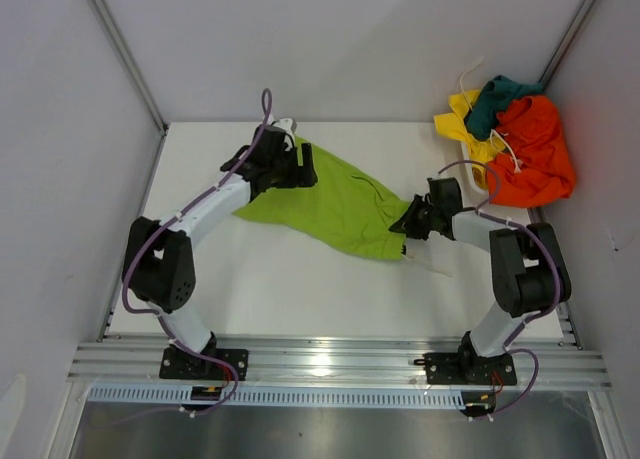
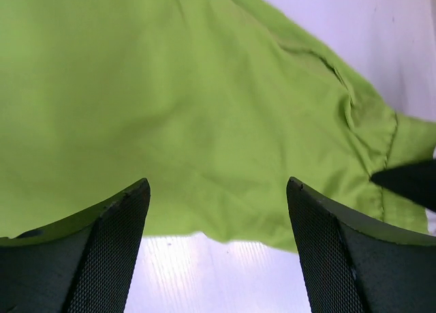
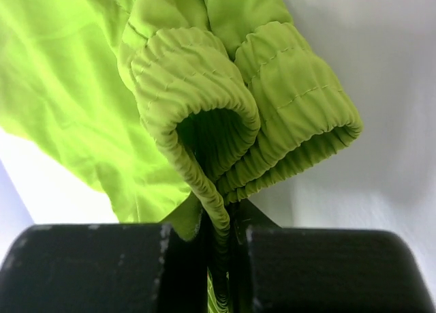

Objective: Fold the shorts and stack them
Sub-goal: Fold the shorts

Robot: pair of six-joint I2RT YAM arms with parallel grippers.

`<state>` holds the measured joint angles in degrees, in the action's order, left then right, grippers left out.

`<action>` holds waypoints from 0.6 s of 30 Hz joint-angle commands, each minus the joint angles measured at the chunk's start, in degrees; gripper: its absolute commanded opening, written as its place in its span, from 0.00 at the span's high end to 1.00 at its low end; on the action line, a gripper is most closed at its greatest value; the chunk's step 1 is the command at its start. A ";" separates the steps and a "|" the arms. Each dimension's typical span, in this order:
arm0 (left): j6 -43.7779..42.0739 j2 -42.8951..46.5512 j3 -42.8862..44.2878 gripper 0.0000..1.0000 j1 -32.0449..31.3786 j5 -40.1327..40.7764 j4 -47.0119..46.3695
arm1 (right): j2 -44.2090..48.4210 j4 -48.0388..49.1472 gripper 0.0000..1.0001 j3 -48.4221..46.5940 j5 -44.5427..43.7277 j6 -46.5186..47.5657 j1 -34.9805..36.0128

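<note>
A lime green pair of shorts point(image 1: 335, 204) lies spread across the middle of the white table. My right gripper point(image 1: 412, 222) is shut on its ribbed waistband point(image 3: 204, 149) at the right end, and the elastic edge runs down between the jaws. My left gripper point(image 1: 300, 169) stands open over the left half of the same pair, and its two fingers point(image 2: 109, 245) straddle the cloth edge point(image 2: 204, 122) with bare table between them. Orange shorts point(image 1: 535, 154), yellow shorts point(image 1: 462, 119) and dark teal shorts point(image 1: 498, 101) lie heaped at the back right.
The heap of shorts sits in a white basket point(image 1: 448, 129) at the table's back right corner, with white drawstrings trailing out. Grey walls close in the table on the left, back and right. A loose white drawstring point(image 1: 430, 264) lies near the right gripper.
</note>
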<state>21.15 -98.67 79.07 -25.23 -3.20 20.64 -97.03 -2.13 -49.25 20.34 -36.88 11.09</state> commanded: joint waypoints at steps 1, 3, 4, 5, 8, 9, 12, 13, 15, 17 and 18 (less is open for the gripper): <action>1.88 1.90 -3.91 0.17 0.71 -2.95 -6.12 | 2.90 -18.23 1.00 -2.51 -0.56 8.40 -0.63; 4.68 2.52 -7.42 0.17 0.71 -6.27 -13.85 | 4.65 -20.10 1.00 -2.16 -1.96 9.46 -0.46; 6.26 3.22 -8.65 0.17 0.63 -7.86 -17.01 | 5.44 -20.63 1.00 -1.73 -2.23 9.55 -0.37; 9.06 3.31 -12.15 0.17 0.36 -10.66 -20.61 | 7.37 -20.63 1.00 -1.11 -2.93 9.64 -0.46; 12.33 1.74 -13.76 0.17 -0.86 -11.13 -29.33 | 10.01 -22.47 1.00 -0.05 -4.42 10.16 -0.81; 12.69 1.21 -13.76 0.17 -1.30 -10.78 -30.04 | 11.24 -23.35 1.00 -0.84 -5.65 10.60 -0.90; 14.53 -0.46 -14.73 0.17 -3.41 -9.11 -32.59 | 12.83 -28.44 1.00 -3.12 -9.51 13.23 -0.90; 15.32 -0.73 -14.82 0.17 -4.81 -8.06 -32.94 | 13.18 -30.89 1.00 -4.78 -10.48 13.94 -0.90; 15.76 -1.52 -14.73 0.17 -6.40 -3.42 -33.21 | 13.97 -33.62 1.00 -6.46 -13.29 15.34 -1.16; 16.90 -2.39 -14.91 0.17 -8.25 -1.29 -34.69 | 14.33 -35.04 1.00 -8.57 -14.18 15.79 -1.33; 17.52 -2.75 -14.99 0.17 -8.77 -0.41 -35.40 | 14.50 -35.92 1.00 -9.10 -14.36 15.96 -1.51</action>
<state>35.38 -100.05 64.49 -31.94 -8.25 -8.71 -85.12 -33.12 -54.33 9.98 -23.66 10.20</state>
